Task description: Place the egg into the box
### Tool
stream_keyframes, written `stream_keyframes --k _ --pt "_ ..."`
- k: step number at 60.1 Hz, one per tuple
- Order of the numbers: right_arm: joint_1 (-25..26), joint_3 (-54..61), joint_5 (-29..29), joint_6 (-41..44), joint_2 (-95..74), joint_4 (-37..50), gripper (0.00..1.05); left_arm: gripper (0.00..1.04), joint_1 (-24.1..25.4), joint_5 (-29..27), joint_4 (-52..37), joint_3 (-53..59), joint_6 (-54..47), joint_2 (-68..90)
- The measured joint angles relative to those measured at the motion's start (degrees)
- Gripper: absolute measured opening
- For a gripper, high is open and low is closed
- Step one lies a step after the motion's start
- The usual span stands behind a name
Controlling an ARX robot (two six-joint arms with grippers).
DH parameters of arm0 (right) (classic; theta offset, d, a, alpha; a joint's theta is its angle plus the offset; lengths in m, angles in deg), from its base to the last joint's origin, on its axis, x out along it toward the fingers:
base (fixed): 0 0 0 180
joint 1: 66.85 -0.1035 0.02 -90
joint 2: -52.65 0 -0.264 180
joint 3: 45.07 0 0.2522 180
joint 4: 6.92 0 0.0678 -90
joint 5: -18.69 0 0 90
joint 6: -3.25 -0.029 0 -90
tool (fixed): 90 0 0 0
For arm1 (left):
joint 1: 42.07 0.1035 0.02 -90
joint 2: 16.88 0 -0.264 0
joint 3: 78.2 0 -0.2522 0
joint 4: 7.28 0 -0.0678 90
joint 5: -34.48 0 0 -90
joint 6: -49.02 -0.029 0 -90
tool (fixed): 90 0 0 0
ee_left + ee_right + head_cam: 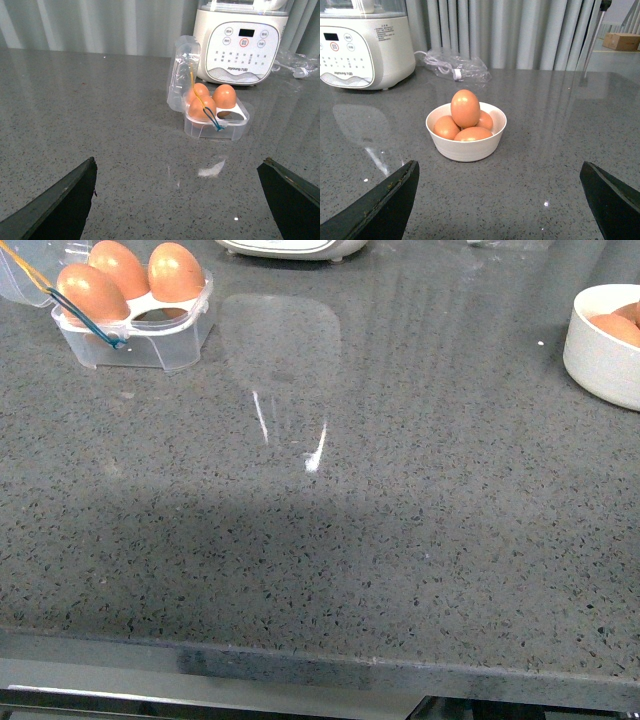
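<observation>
On the speckled grey countertop [400, 540], a clear plastic box [150, 345]

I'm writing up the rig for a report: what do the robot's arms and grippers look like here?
Only the finger ends show. The left gripper has two black, wedge-shaped fingers tapering to a point, with a paler grey-green strip along one edge. The right gripper looks the same. No cables, markings or arm links are visible, and the front view shows neither arm.
</observation>
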Motion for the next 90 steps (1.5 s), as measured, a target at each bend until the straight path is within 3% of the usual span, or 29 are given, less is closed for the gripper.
stream_keyframes --k 90 --pt "0.0 0.0 0.0 0.0 0.0 0.0 0.97 0.98 0.0 0.0 0.0 0.0 0.0 0.0"
